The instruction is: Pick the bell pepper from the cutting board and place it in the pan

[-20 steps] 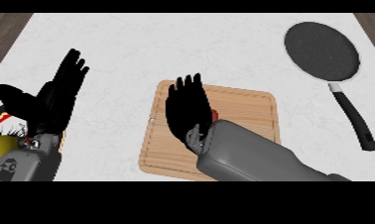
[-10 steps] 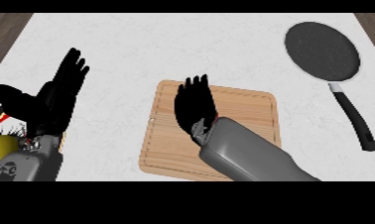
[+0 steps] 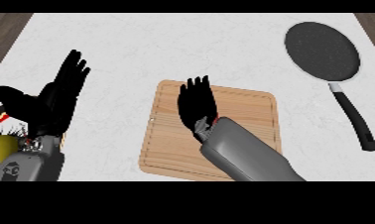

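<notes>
A: We start with our right hand (image 3: 196, 103). It lies over the middle of the cutting board (image 3: 249, 119), fingers pointing toward the board's far edge and stretched fairly straight. We cannot tell whether anything sits inside them.

B: And the bell pepper?

A: Mostly hidden. A thin red sliver (image 3: 217, 117) shows just beside the wrist, on the side toward the board's right half, so we judge the pepper to be under the palm, on the board. That is a reading, not a sighting.

B: What could go wrong from here?

A: If we lift before the fingers curl round the pepper, it could stay behind or roll across the wood. Since the hand covers it, we would also be closing without seeing how it sits, and a round pepper may squirt out sideways.

B: How is the room around the board?

A: The pan (image 3: 323, 50) lies well beyond the board's far right corner, its handle (image 3: 353, 117) running back alongside the board's right edge but apart from it. White counter (image 3: 183, 44) separates the two, so a carry over the far right corner looks open. We should come over the pan's rim, not the handle.

B: Our left hand?

A: The left hand (image 3: 62, 94) rests open, fingers up, well left of the board, out of the way.
</notes>
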`<state>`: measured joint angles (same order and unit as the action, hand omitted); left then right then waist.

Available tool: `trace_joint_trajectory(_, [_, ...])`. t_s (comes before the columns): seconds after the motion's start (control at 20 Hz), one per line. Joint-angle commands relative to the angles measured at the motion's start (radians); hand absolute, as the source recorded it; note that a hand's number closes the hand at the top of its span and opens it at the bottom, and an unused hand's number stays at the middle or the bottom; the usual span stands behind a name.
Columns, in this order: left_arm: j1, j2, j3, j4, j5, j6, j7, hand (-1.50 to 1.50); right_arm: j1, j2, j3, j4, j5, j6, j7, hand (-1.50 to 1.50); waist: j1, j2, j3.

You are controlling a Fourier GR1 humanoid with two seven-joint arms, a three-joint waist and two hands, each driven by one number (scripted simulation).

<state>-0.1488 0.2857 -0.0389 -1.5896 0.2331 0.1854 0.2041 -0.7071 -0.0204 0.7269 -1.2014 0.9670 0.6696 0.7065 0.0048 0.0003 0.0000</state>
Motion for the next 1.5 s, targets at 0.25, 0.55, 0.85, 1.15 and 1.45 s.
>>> trace_joint_trajectory(0.25, [0.009, -0.039, 0.024, 0.026, -0.026, -0.020, -0.038, 0.00, 0.027, -0.056, 0.011, 0.078, 0.073, -0.112, -0.241, 1.50, -0.001, 0.001, 0.000])
trace_joint_trajectory(0.55, [0.017, -0.012, 0.054, -0.021, -0.031, -0.062, 0.016, 0.00, 0.000, 0.014, -0.042, 0.182, 0.135, -0.173, -0.294, 1.50, 0.001, 0.000, 0.000])
trace_joint_trajectory(0.85, [0.032, -0.044, 0.056, -0.023, -0.049, -0.054, 0.017, 0.00, 0.030, 0.020, -0.042, 0.150, 0.116, -0.243, -0.269, 1.50, 0.002, -0.001, 0.000])
trace_joint_trajectory(1.15, [-0.036, -0.040, 0.075, 0.015, -0.044, -0.033, 0.038, 0.00, 0.066, -0.053, -0.332, 0.033, -0.009, -0.341, -0.173, 1.50, -0.026, -0.002, 0.001])
trace_joint_trajectory(1.45, [0.000, -0.043, 0.057, -0.032, -0.046, -0.044, 0.067, 0.00, -0.015, -0.170, -0.392, -0.121, 0.084, -0.415, -0.127, 1.50, -0.016, -0.007, 0.000])
